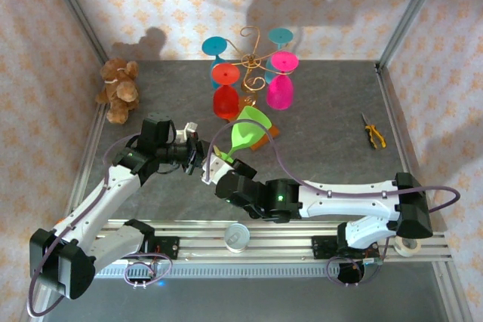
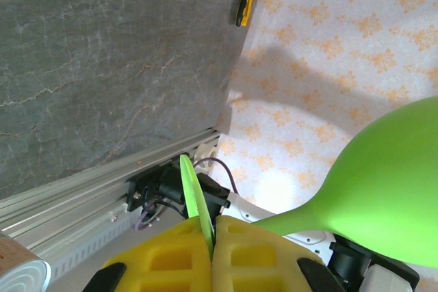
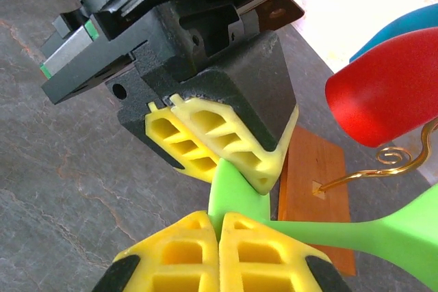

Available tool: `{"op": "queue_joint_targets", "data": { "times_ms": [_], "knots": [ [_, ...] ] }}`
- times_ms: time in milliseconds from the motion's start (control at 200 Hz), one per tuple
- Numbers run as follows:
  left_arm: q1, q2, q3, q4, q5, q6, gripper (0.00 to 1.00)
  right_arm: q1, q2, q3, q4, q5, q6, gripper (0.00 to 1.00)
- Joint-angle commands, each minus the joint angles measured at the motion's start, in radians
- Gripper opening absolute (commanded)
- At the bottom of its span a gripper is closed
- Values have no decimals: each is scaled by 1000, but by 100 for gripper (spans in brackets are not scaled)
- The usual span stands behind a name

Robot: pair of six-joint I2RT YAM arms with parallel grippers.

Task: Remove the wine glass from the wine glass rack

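Note:
The green wine glass (image 1: pixel 246 130) is held tilted just in front of the wine glass rack (image 1: pixel 251 58), a gold wire stand on a brown wooden base (image 3: pixel 318 189). My left gripper (image 2: pixel 213 237) is shut on the thin edge of the glass's round foot (image 2: pixel 191 196), and the bowl (image 2: pixel 383 196) bulges to the right. My right gripper (image 3: pixel 219 227) is shut on the same foot (image 3: pixel 236 189) from the opposite side, facing the left gripper's yellow fingers (image 3: pixel 219 138). From above, both grippers (image 1: pixel 202 157) (image 1: pixel 223 171) meet at the foot.
Red (image 1: pixel 226 99), pink (image 1: pixel 279 90) and two blue glasses (image 1: pixel 215 47) hang on the rack. A teddy bear (image 1: pixel 118 90) sits at the back left, yellow pliers (image 1: pixel 373 131) lie at the right, and a metal can and a tape roll (image 1: pixel 236 237) rest on the front rail.

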Motion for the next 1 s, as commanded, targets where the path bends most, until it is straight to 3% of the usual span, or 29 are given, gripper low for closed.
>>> {"op": "queue_joint_targets", "data": {
  "times_ms": [0,280,671,996],
  "knots": [
    [-7,10,-25,30,-26,34,0,18,-24,89,66,-41,37,0],
    [-7,-16,-32,50,-66,69,0,18,-46,102,-2,-85,133,0],
    [-7,-76,-82,175,-101,49,0,18,-112,111,-80,-89,252,20],
    [-8,-87,-131,276,-115,38,0,1,-184,212,-219,-133,397,24]
  ]
}}
